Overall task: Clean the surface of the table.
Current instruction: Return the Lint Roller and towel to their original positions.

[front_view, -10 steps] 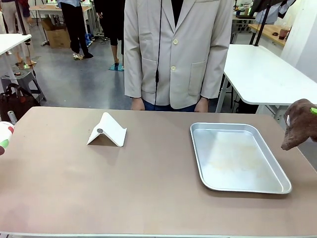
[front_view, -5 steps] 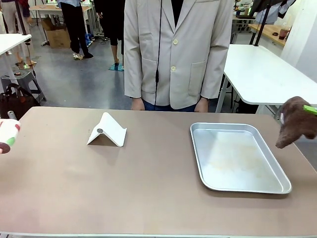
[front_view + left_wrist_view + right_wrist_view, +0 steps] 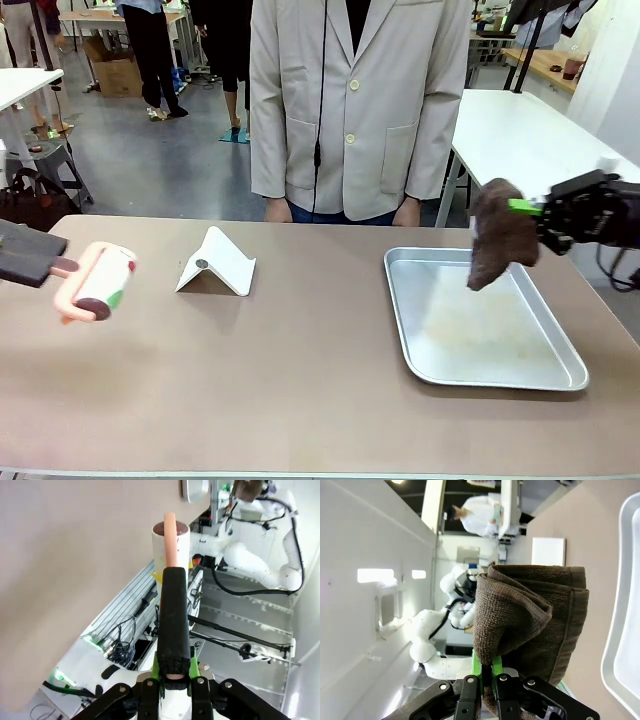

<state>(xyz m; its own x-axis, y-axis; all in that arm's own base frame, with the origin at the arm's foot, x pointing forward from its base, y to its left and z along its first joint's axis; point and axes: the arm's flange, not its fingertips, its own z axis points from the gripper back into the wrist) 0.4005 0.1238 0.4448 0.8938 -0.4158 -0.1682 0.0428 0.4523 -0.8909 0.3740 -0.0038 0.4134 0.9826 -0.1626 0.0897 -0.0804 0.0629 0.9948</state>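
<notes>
The brownish table [image 3: 300,370] spans the front view. At its left a lint roller [image 3: 97,281] with a pink neck and black handle [image 3: 25,256] hovers well above the top. In the left wrist view my left gripper [image 3: 174,674] is shut on that black handle [image 3: 174,620], with the roller [image 3: 170,535] at its far end beside the table [image 3: 75,555]. My right gripper [image 3: 528,209] is shut on a brown cloth [image 3: 499,238], which hangs over the tray's far side. The right wrist view shows my right gripper [image 3: 488,674] pinching the folded cloth [image 3: 535,620].
A shallow silver tray [image 3: 560,375] lies on the right half of the table. A white folded stand [image 3: 218,264] sits left of centre near the far edge. A person in a beige jacket [image 3: 350,110] stands at the far side, hands down. White tables stand beyond.
My left arm has come in from the left edge, bringing the roller over the table. My right arm has carried the cloth leftward to over the tray.
</notes>
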